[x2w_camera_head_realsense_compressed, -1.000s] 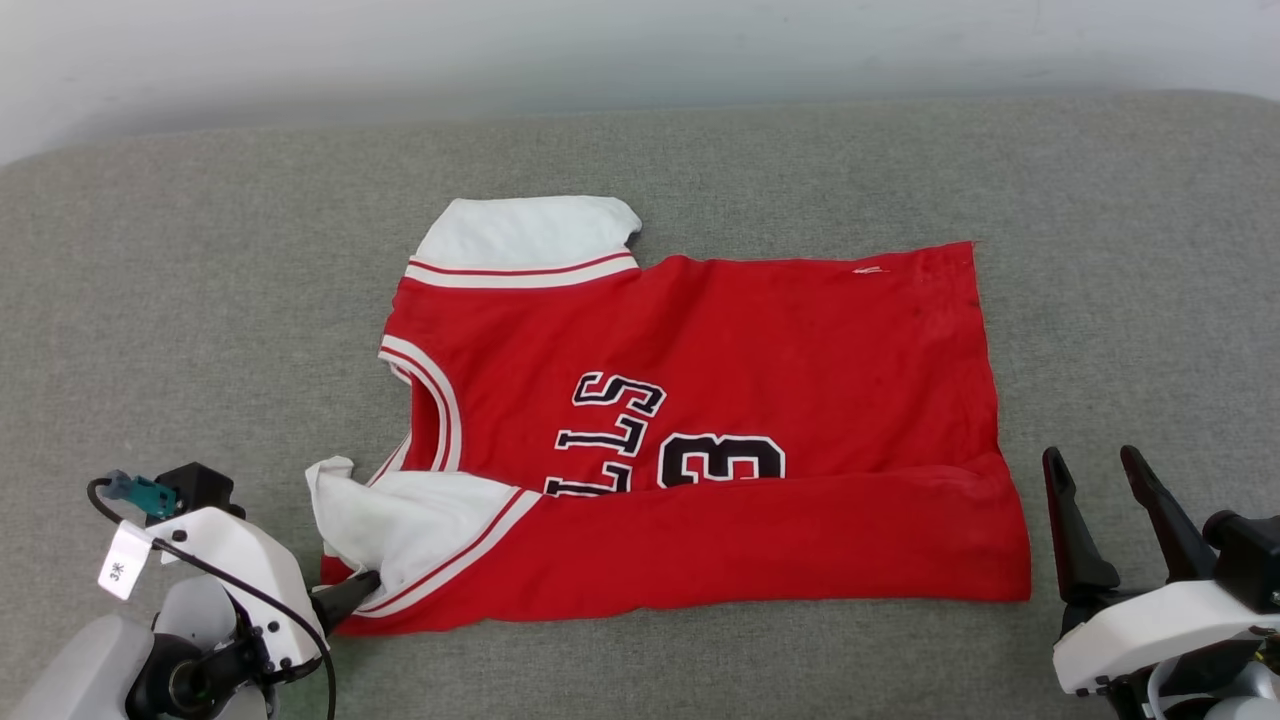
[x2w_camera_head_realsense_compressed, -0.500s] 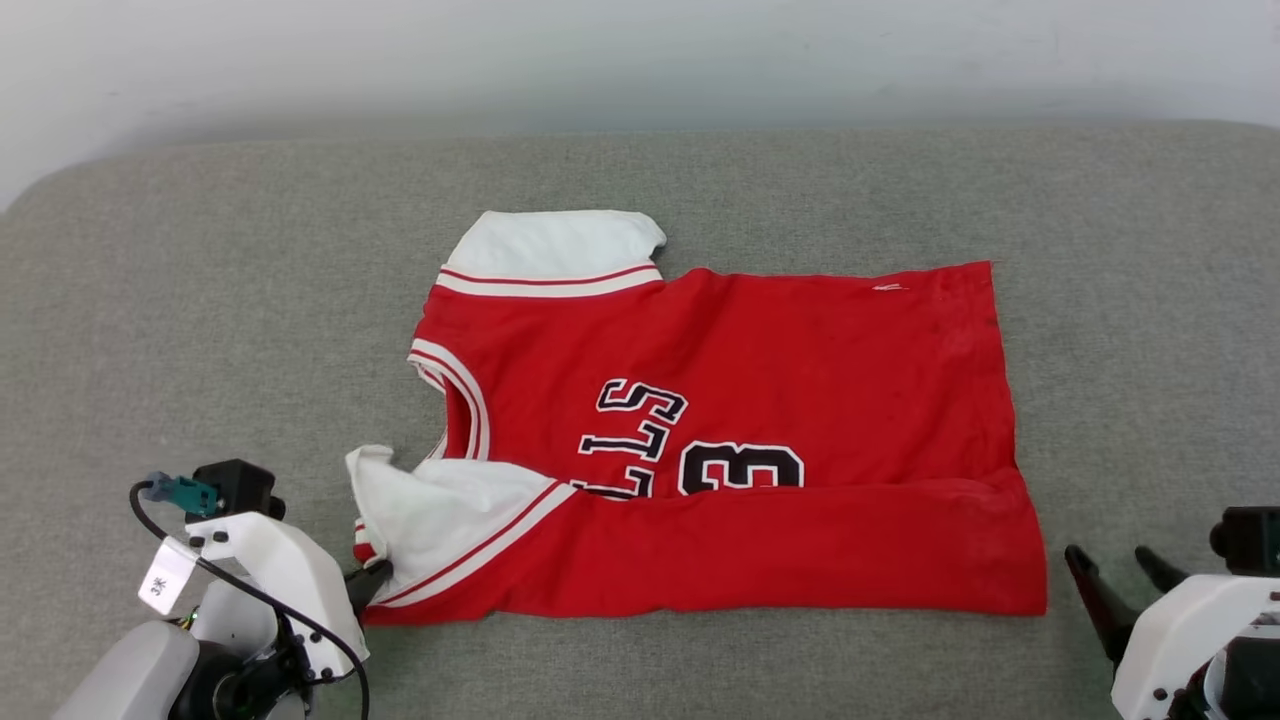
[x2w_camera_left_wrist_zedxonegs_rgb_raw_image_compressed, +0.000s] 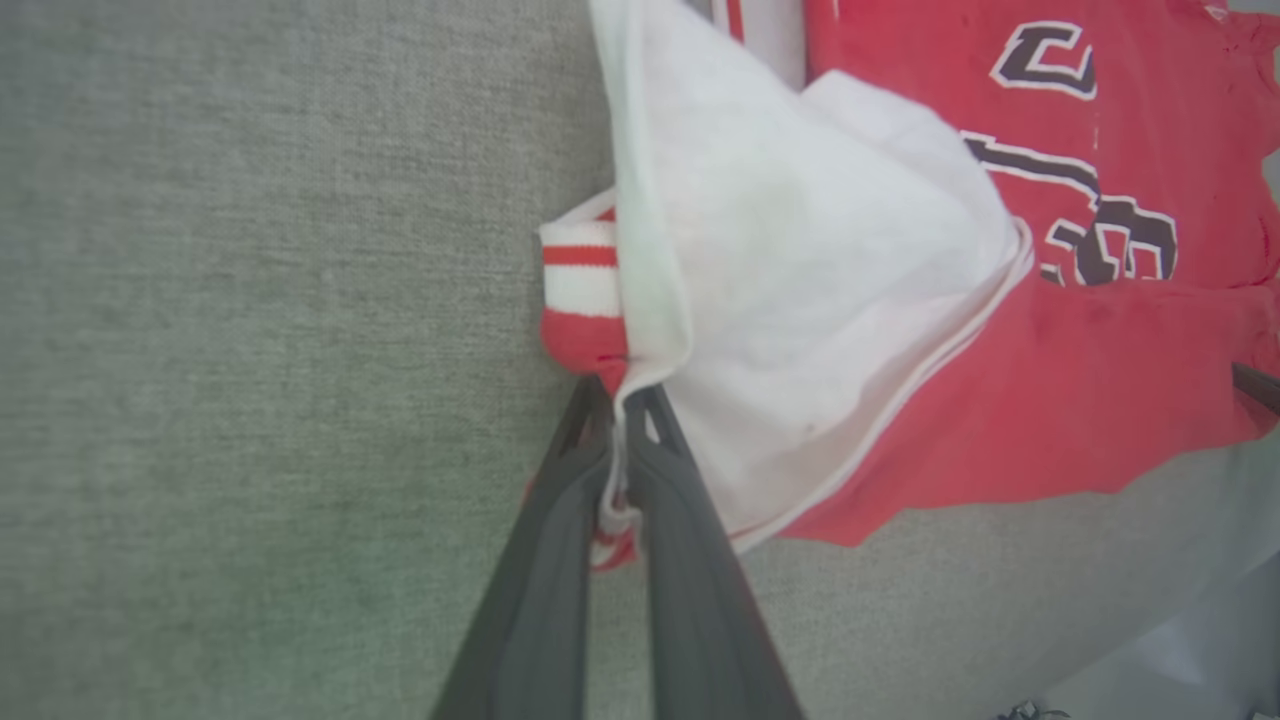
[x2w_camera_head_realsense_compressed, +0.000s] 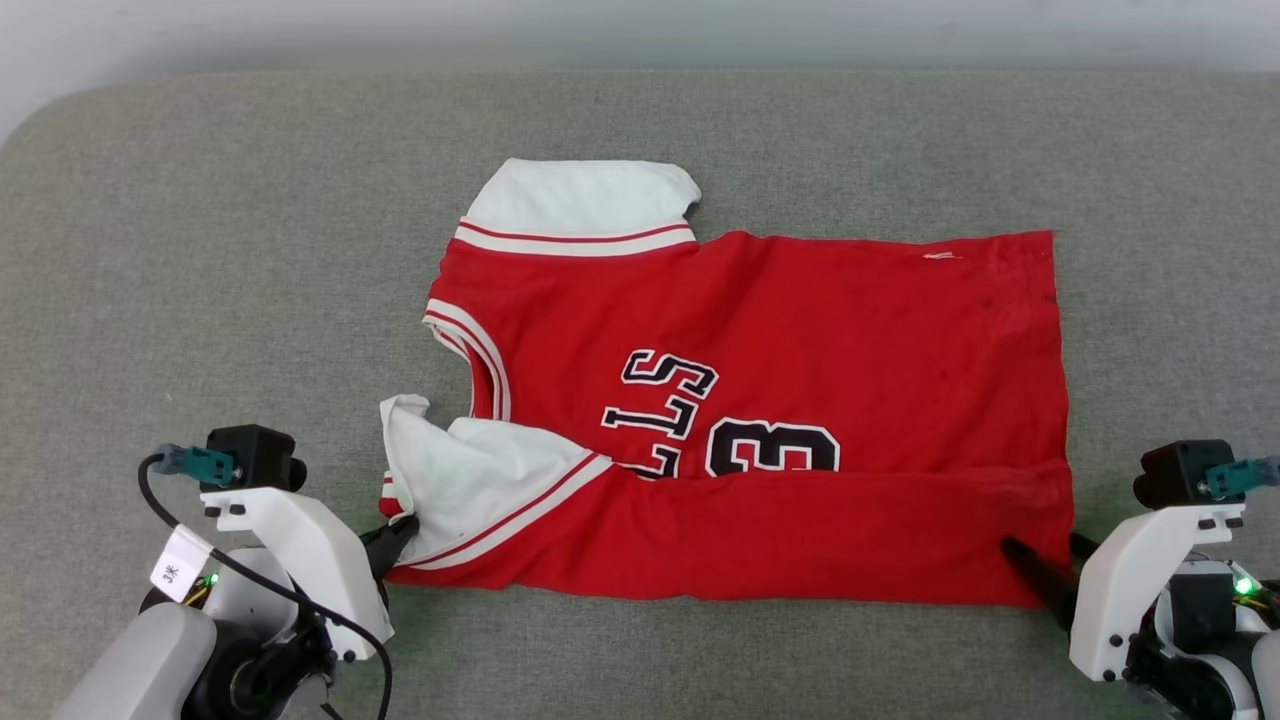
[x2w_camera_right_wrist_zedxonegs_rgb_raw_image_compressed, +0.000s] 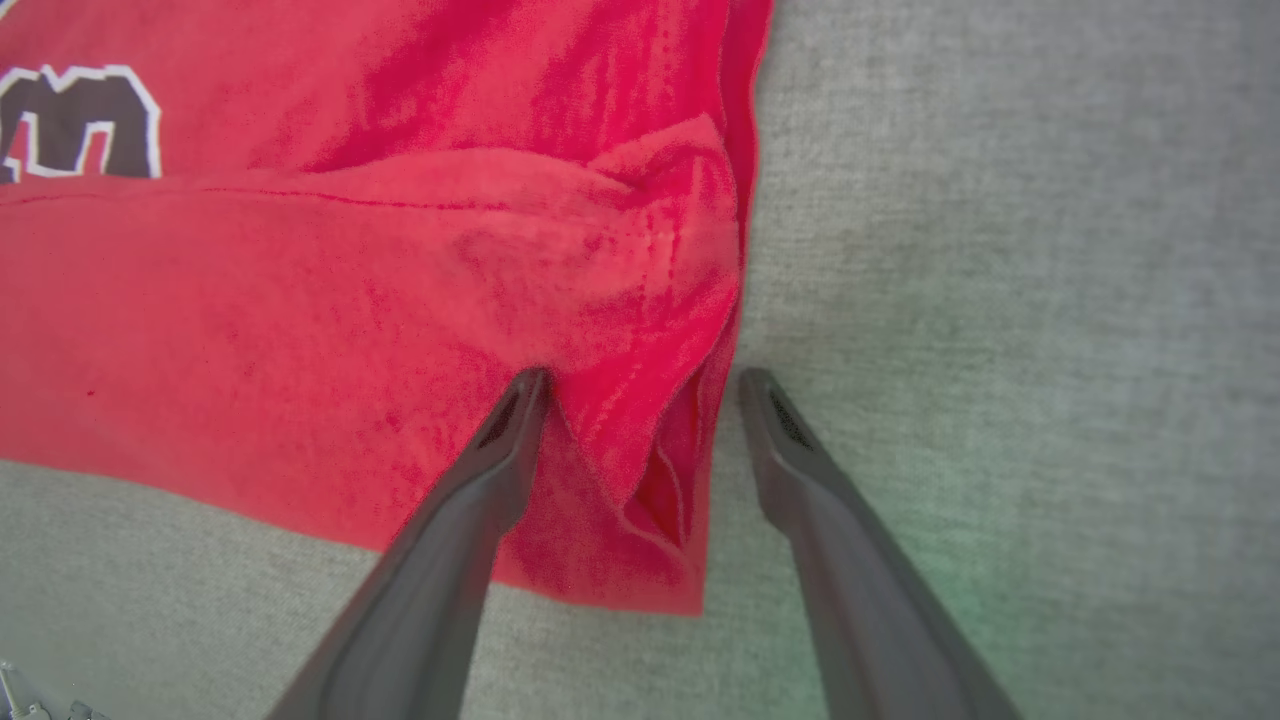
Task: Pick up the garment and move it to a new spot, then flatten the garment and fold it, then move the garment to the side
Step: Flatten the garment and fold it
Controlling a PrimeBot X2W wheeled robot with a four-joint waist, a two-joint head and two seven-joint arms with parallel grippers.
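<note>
- Lying spread across the grey upholstered surface (x2w_camera_head_realsense_compressed: pixel 200 250) is the garment (x2w_camera_head_realsense_compressed: pixel 780 320), turned sideways: collar toward the robot's left, hem toward its right.
- Its near long edge is folded up over the chest, covering the lower part of the black-and-white lettering and the number.
- The far white sleeve (x2w_camera_head_realsense_compressed: pixel 585 195) lies flat at the top, while the near white sleeve (x2w_camera_head_realsense_compressed: pixel 470 480) sits rumpled, tucked in over the red.
- The left gripper (x2w_camera_head_realsense_compressed: pixel 398 535) is clamped tight on the garment's near-left corner. In the left wrist view its two dark fingers (x2w_camera_left_wrist_zedxonegs_rgb_raw_image_compressed: pixel 540 560) pinch white sleeve cloth and striped trim between them.
- The right gripper (x2w_camera_head_realsense_compressed: pixel 1040 545) sits at the near-right corner, jaws spread wide. One tip rests on the red fold and the other is on the grey surface just beside the hem edge. The corner lies between them, nothing pinched.
</note>
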